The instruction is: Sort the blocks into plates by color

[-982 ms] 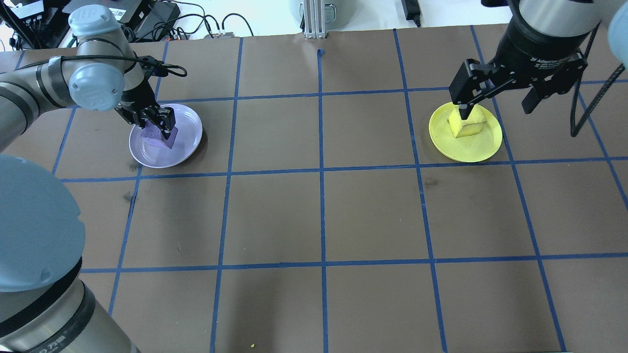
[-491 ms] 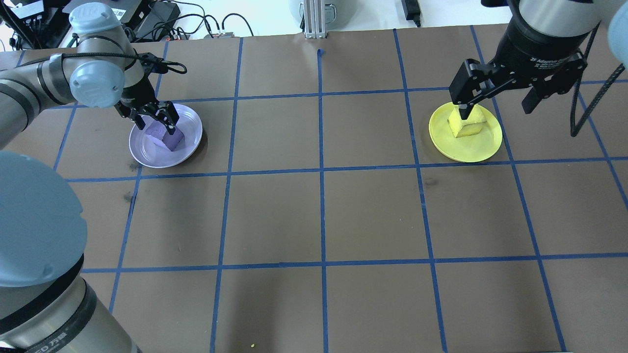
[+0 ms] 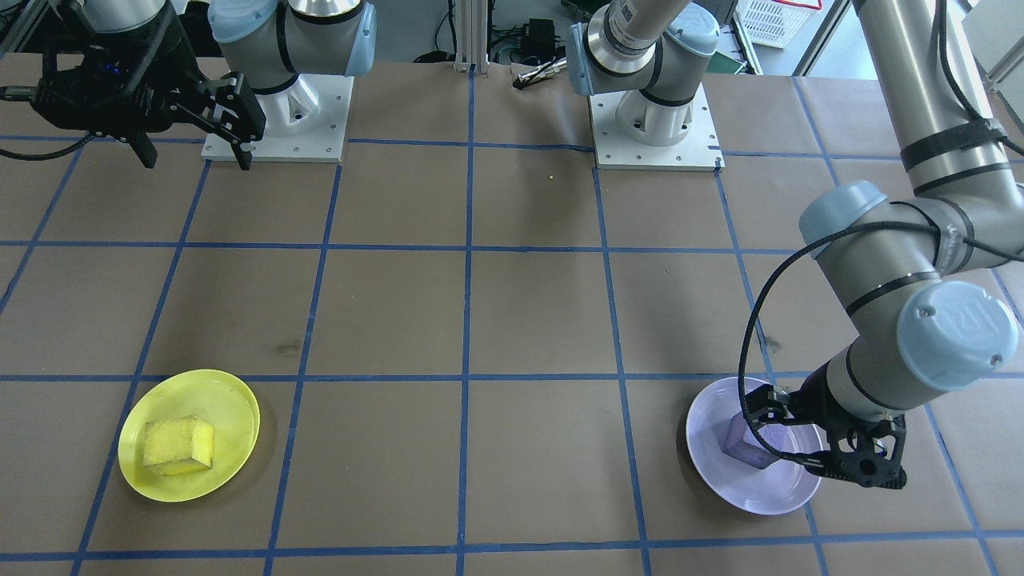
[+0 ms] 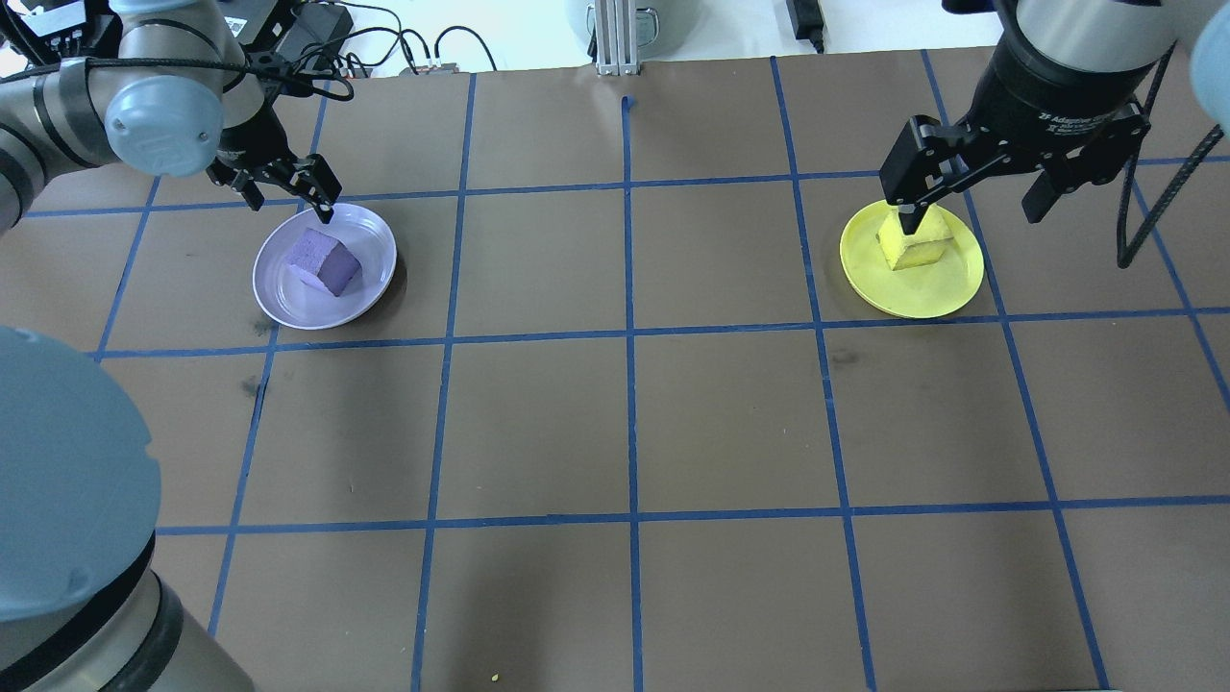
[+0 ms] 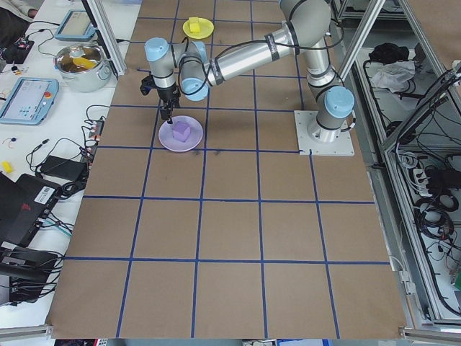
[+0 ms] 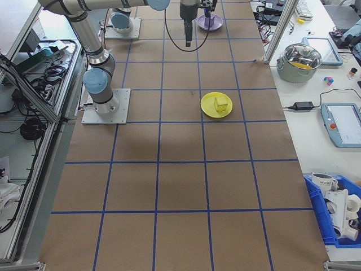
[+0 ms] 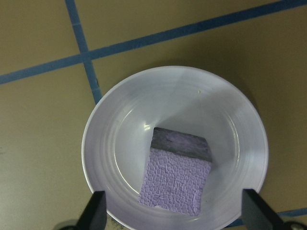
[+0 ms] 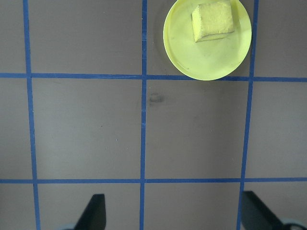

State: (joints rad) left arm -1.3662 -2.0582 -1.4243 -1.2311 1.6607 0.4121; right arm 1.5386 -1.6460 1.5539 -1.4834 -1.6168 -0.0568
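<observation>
- Front-facing view: the purple block (image 3: 750,445) lies in the lavender plate (image 3: 752,490) at about 4 o'clock on the table (image 3: 512,320). The left gripper (image 3: 808,432) hangs just over it, jaws spread wide and holding nothing. The yellow block (image 3: 178,444) sits in the yellow plate (image 3: 232,400) at 8 o'clock. The right gripper (image 3: 192,152) is up at 11 o'clock, well apart from that plate, jaws wide and empty.
- Overhead view: the purple block (image 4: 324,261) rests inside the lavender plate (image 4: 370,288); the left gripper (image 4: 288,197) is at the plate's 11 o'clock edge, fingers parted. The right gripper (image 4: 975,207) hangs high with spread fingers, one fingertip overlapping the yellow block (image 4: 918,248) in the yellow plate (image 4: 913,298).
- Left side view: the purple block (image 5: 181,132) shows on its plate below the near arm.
- Right side view: the yellow block (image 6: 221,105) sits in its plate.
- Left wrist view: the purple block (image 7: 176,177) lies slightly tilted at the plate's 6 o'clock, both dark fingertips (image 7: 96,211) clear of it.
- Right wrist view: the yellow plate (image 8: 206,62) is at 1 o'clock, with the block at its upper part.
</observation>
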